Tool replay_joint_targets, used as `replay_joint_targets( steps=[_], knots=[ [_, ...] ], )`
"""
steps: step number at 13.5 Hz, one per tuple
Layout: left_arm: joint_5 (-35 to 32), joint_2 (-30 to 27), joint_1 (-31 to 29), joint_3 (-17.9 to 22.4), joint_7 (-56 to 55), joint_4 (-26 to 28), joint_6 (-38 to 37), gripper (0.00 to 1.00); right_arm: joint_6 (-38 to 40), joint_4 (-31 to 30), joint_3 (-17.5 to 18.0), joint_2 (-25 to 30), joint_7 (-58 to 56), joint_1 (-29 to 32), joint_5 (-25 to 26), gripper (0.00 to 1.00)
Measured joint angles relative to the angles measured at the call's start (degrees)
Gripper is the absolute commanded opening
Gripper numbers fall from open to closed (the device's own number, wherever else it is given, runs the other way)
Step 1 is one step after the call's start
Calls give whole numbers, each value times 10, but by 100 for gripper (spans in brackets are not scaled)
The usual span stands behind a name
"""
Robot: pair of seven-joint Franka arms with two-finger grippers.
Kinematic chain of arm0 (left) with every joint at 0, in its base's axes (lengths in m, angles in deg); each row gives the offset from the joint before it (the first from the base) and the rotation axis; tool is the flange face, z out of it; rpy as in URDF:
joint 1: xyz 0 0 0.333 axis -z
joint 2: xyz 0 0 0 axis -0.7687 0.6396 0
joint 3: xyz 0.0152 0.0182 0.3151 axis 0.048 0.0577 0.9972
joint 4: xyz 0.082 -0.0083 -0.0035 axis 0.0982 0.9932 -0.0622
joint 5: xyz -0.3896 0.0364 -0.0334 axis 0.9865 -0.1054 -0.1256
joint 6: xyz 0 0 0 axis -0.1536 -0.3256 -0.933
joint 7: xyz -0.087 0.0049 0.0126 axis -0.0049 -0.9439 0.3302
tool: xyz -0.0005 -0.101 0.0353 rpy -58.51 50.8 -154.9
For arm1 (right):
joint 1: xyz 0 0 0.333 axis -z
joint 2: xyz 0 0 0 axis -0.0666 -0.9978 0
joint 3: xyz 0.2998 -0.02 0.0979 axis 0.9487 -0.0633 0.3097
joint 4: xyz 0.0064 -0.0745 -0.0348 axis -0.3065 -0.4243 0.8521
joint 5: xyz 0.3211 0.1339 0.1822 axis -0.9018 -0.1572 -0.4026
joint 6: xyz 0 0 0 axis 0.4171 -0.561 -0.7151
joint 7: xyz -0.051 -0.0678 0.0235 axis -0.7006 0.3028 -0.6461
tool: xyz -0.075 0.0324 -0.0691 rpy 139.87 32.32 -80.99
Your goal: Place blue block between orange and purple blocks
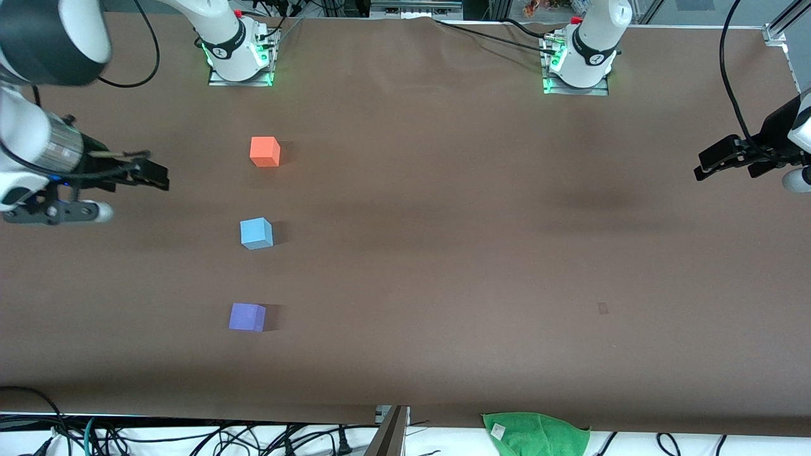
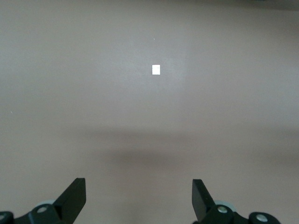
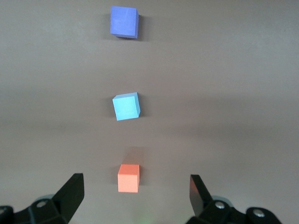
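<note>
The small light sky-blue matte cube (image 1: 256, 233) sat on the brown table covering (image 1: 443, 253), in a line with the two other cubes toward the right arm's end of the table. The bright orange matte cube (image 1: 265, 152) lay farther from the front camera, the violet-purple matte cube (image 1: 247, 316) nearer to it, and the blue block rested between them, apart from both and turned a little askew. Nothing stood between the three cubes.

The right gripper (image 1: 149, 174) hung high over the table at the right arm's end, its fingers spread wide and holding nothing; its wrist view showed the orange cube (image 3: 128, 178), the blue one (image 3: 126, 106) and the purple one (image 3: 124, 22) in a row. The left gripper (image 1: 713, 163) waited over the left arm's end of the table, its fingers likewise parted and empty, above bare covering with a small white tag (image 2: 156, 69).

A small dark patch (image 1: 602, 308) marked the covering toward the left arm's end. A crumpled green cloth (image 1: 535, 432) lay at the table's edge nearest the front camera, and black cables (image 1: 190, 437) trailed along the white strip there. The arm bases (image 1: 237, 50) glowed green.
</note>
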Motion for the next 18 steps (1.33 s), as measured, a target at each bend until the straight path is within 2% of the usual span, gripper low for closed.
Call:
replay_joint_targets(
  steps=[2,3,8,12,18],
  knots=[
    [0,0,0,0,0,0,0,100,3,-20,81,23,-1,76,38,100],
    [0,0,0,0,0,0,0,100,2,-30,107,35,-1,100,46,100],
    [0,0,0,0,0,0,-1,100,-1,-67,174,101,-1,168,53,100],
    [0,0,0,0,0,0,-1,100,-4,-104,191,118,0,197,53,100],
    [0,1,0,0,0,0,-6,100,-6,-105,194,114,-1,197,53,100]
  ],
)
